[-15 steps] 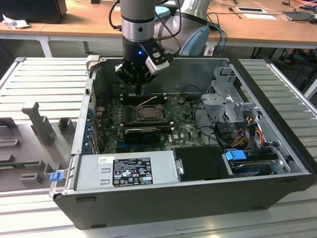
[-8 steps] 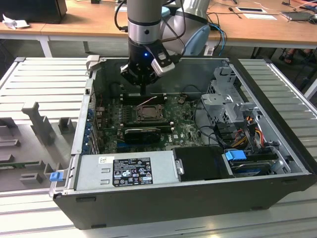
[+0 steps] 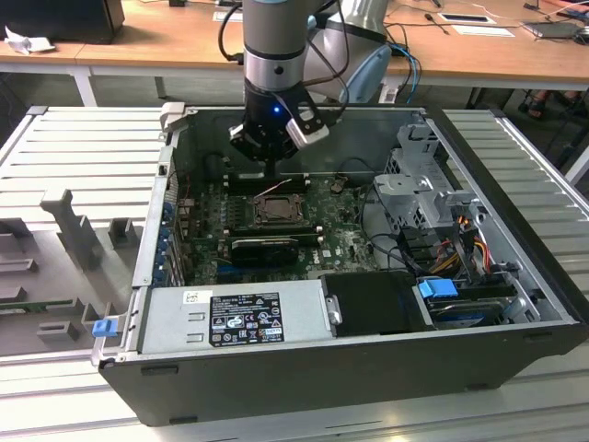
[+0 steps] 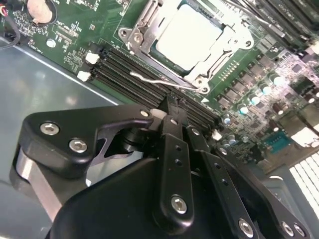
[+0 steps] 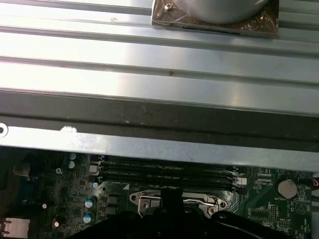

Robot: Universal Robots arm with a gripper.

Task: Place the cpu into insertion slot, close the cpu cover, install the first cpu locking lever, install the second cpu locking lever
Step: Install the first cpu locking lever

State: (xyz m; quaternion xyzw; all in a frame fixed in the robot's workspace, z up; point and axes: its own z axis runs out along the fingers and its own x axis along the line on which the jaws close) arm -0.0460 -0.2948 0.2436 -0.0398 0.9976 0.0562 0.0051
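The cpu (image 4: 188, 31) lies in the insertion slot (image 3: 276, 209) on the green board, its grey top facing up. The silvery cpu cover (image 4: 141, 31) is down around it, framing the chip. A thin wire locking lever (image 4: 159, 79) runs along the socket's edge beside the memory slots (image 4: 129, 74) and stands slightly free of the board. My gripper (image 4: 169, 107) hangs just above that edge, fingers together with nothing between them, the tip a little short of the lever. In the exterior view the gripper (image 3: 264, 166) sits over the back of the socket.
More memory slots lie in front of the socket. The grey power supply (image 3: 230, 318) fills the case's front. A metal drive cage (image 3: 423, 189) with cables stands at the exterior view's right. The case wall (image 5: 149, 147) runs close behind the memory slots.
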